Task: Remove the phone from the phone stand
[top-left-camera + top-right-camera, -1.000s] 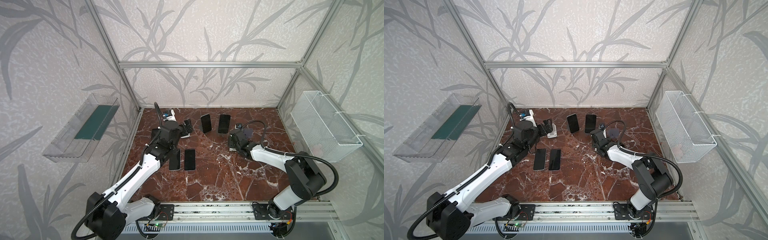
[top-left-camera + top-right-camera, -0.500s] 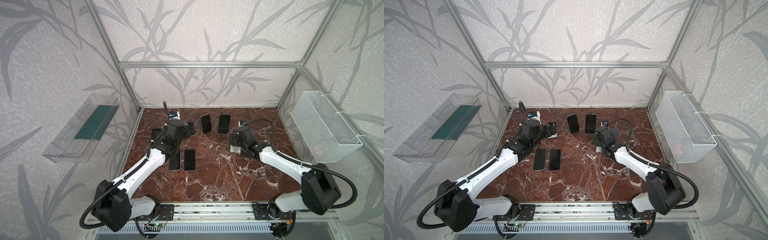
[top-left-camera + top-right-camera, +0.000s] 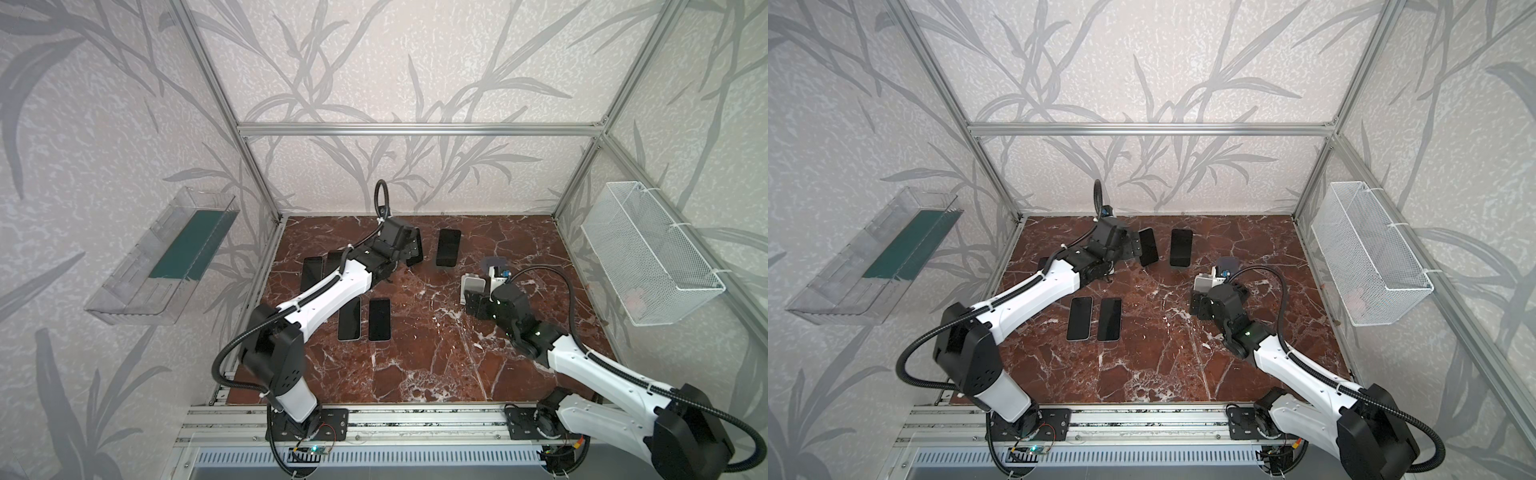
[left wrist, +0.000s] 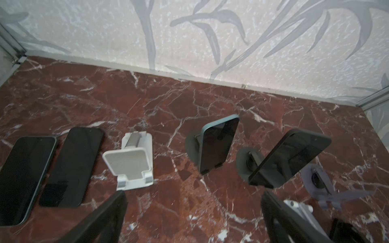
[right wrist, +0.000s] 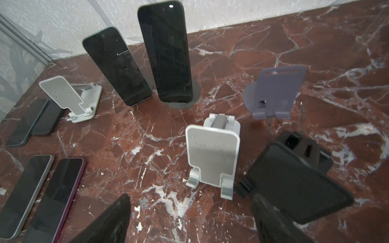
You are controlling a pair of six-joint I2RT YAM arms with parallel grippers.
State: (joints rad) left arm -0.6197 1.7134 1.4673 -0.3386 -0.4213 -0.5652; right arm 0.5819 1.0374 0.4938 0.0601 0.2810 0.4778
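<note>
- Red marble floor (image 3: pixel 415 365) inside a papered cage: four phones lie flat on it, and two more are propped on dark round stands near the back wall.
- From my seat, the job's phone (image 4: pixel 219 145) is the nearer of the propped pair. It leans back on its stand (image 4: pixel 191 145) with its bottom edge caught in two small hooks.
- The left gripper (image 4: pixel 193 193) hangs in front of that phone, jaws spread wide with nothing between them. No contact yet.
- The right gripper (image 5: pixel 190 197) is also spread and empty, low beside an empty white stand (image 5: pixel 212 153) and well apart from the propped pair. A black slab (image 5: pixel 294 185) lies next to one finger; I cannot tell whether it is a phone or a stand.
- I judge this to be the approach. I would line the fingers up with the phone's long edges and close on the upper half, well above the hooks.
- The second phone (image 4: pixel 292 157) stands just beside it, so the finger on that side needs to slip into the gap without nudging it.
- Once gripped, I would slide the phone up along its lean until it clears the hooks, then draw it away. A straight pull would probably drag the light stand along.
- Glass edges look slippery, so I would squeeze squarely and move slowly.
</note>
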